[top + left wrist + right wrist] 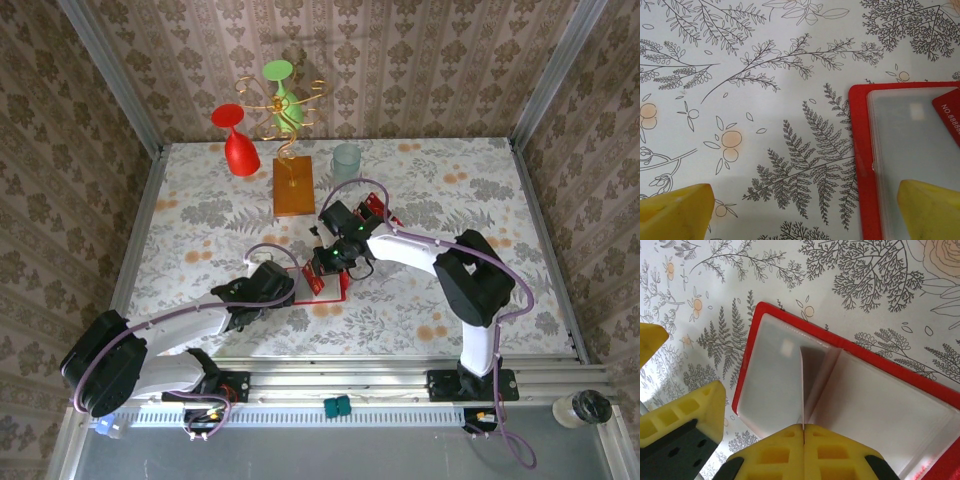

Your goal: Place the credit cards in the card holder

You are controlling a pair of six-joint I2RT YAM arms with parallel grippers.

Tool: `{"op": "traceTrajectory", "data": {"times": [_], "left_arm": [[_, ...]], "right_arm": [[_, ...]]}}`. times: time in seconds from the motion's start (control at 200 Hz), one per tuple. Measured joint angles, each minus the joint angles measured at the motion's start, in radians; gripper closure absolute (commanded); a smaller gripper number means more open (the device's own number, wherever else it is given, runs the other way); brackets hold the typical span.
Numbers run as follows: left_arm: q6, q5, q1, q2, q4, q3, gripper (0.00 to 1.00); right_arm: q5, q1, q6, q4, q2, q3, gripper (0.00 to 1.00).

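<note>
The card holder (790, 322) lies open on the flowered tablecloth, red rim around pale clear pockets (770, 370). My right gripper (804, 429) is shut on a credit card (815, 365) held edge-on, its far end down at the fold of the holder. The left wrist view catches that red card (947, 117) over the clear pocket (905, 145). My left gripper (802, 212) is open, straddling the holder's edge (860, 150), one yellow fingertip (930, 210) above the pocket. From above, both grippers (290, 285) (332, 260) meet at the holder (328, 284). More red cards (377, 207) lie behind the right wrist.
An orange wooden block (293, 187) with a gold wire stand sits at the back, a red glass (238, 145) and a green glass (283, 85) by it, a clear cup (346, 158) to its right. Metal rails border the table.
</note>
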Motion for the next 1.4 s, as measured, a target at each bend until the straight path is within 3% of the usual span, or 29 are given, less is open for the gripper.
{"op": "traceTrajectory", "data": {"times": [1.17, 1.4], "left_arm": [[0.000, 0.011, -0.020, 0.133, 0.032, 0.034, 0.03], [-0.016, -0.002, -0.034, 0.132, 0.024, 0.034, 0.03]], "right_arm": [[-0.019, 0.004, 0.011, 0.067, 0.016, -0.023, 1.00], [-0.019, -0.034, 0.058, 0.094, -0.068, -0.089, 1.00]]}}
